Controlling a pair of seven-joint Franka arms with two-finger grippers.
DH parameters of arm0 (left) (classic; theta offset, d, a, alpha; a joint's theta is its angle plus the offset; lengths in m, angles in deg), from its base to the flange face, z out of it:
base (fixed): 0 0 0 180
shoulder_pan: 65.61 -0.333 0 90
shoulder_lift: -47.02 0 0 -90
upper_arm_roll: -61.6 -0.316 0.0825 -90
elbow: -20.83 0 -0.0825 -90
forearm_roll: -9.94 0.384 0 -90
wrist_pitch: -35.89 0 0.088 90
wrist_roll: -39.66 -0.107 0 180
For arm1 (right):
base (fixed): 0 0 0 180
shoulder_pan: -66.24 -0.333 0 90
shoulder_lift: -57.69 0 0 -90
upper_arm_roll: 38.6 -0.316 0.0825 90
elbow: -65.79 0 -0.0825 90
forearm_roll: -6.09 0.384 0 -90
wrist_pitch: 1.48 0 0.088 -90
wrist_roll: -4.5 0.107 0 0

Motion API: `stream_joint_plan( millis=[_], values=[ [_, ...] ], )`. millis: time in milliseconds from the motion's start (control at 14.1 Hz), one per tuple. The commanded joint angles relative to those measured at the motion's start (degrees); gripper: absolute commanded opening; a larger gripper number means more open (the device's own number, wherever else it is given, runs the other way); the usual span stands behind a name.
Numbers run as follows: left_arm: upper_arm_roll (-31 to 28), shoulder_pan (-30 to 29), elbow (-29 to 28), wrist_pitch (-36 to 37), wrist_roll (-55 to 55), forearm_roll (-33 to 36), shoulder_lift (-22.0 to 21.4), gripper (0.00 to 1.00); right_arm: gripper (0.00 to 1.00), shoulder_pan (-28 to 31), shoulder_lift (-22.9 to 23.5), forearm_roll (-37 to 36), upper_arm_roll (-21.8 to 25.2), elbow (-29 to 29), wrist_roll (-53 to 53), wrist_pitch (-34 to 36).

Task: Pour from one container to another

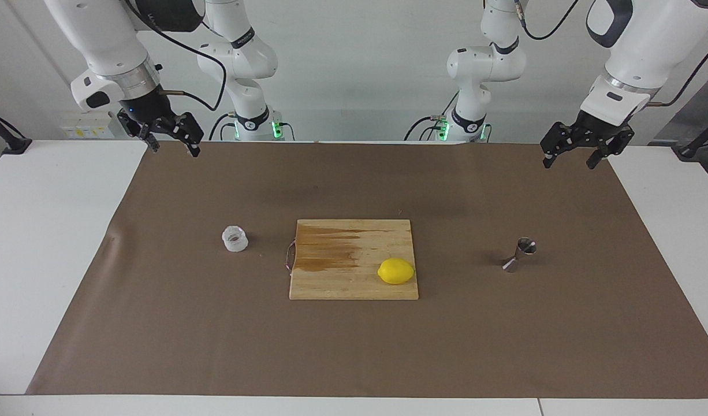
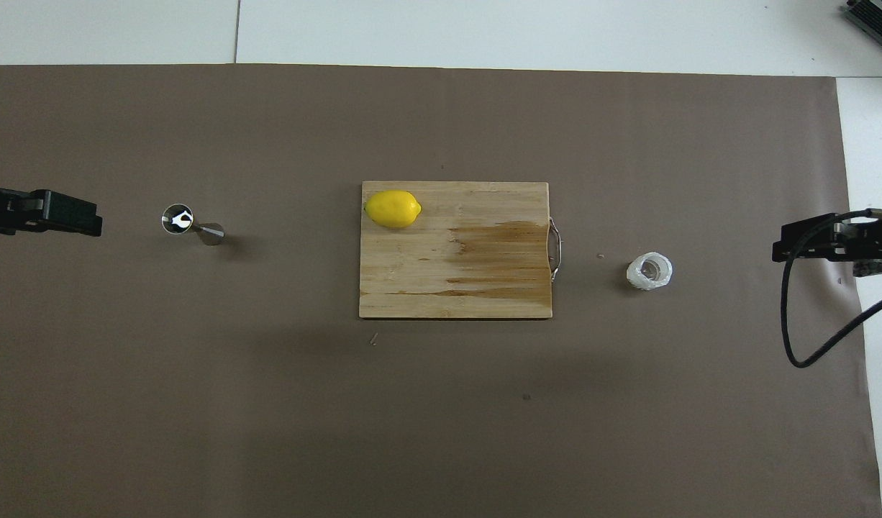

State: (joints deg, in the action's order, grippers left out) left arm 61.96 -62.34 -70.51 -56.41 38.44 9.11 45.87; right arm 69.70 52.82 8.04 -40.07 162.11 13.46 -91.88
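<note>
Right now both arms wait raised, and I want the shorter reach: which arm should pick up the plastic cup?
The right arm. The plastic cup stands toward its end of the table, with the open right gripper hanging there. The open left gripper hangs at the jigger's end.

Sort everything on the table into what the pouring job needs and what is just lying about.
For the pour: plastic cup, steel jigger, left gripper and right gripper, both open and raised.

Lying about: lemon, cutting board, brown mat.
</note>
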Motion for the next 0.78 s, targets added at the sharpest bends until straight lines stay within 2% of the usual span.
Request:
stream_joint_plan(
  millis=[0,708],
  values=[
    [0.08,-0.37,0.29,1.25,-0.8,-0.75,0.01,1.0,1.0,0.85,-0.76,1.57,-0.29,0.36,-1.59,-0.04],
    [0.08,-0.37,-0.68,1.34,-0.27,-0.66,-0.61,1.0,1.0,0.85,-0.76,1.57,-0.29,0.36,-1.59,-0.04]
  ],
)
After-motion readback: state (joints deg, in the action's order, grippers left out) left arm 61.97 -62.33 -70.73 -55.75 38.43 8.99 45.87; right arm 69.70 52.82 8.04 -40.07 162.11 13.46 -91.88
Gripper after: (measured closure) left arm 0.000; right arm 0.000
